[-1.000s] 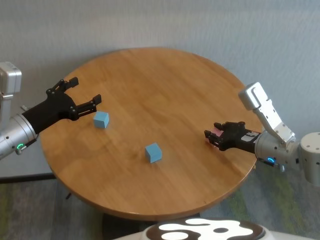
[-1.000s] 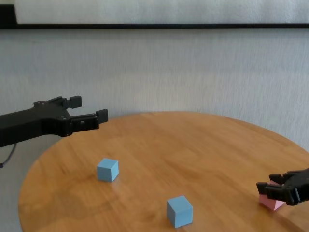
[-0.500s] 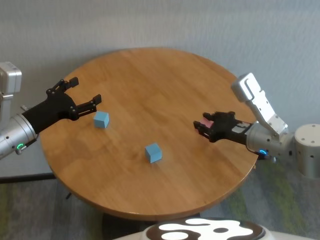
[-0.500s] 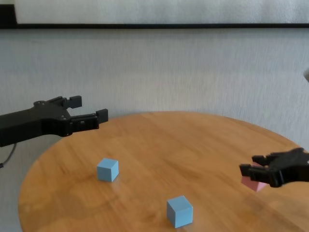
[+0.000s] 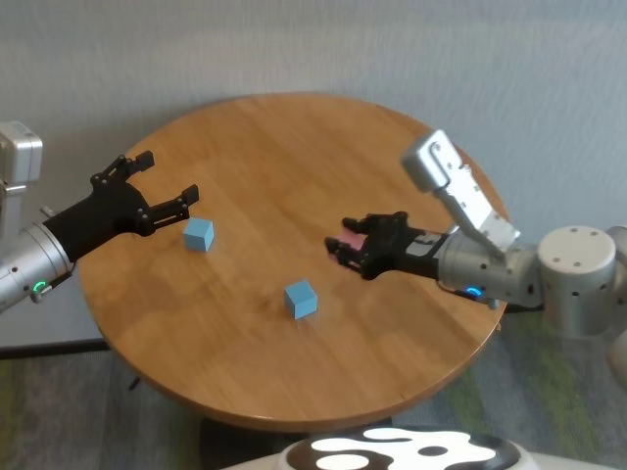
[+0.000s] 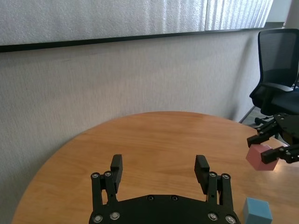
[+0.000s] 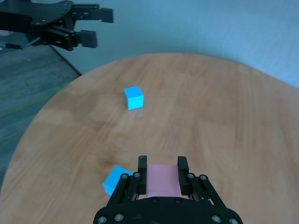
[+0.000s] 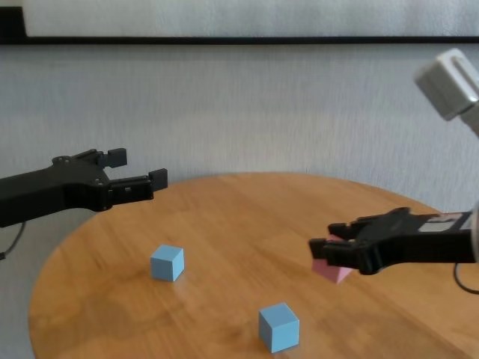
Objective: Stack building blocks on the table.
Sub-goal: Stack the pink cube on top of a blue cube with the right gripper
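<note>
My right gripper [image 5: 345, 245] is shut on the pink block [image 5: 350, 241] and holds it above the round wooden table [image 5: 294, 147], just right of the middle. The pink block also shows in the right wrist view [image 7: 162, 182] and the chest view [image 8: 334, 270]. One light blue block [image 5: 301, 299] sits near the table's front middle, left of and nearer than the pink block. The other light blue block [image 5: 199, 234] sits at the left. My left gripper [image 5: 167, 176] is open and empty, hovering above and to the left of the left blue block.
The table's rim [image 8: 45, 277] lies close under my left arm. A black office chair [image 6: 279, 88] stands beyond the table's right side.
My right gripper has carried the pink block from the table's right edge leftward toward the middle, raised off the surface. The left arm and both blue blocks have not moved.
</note>
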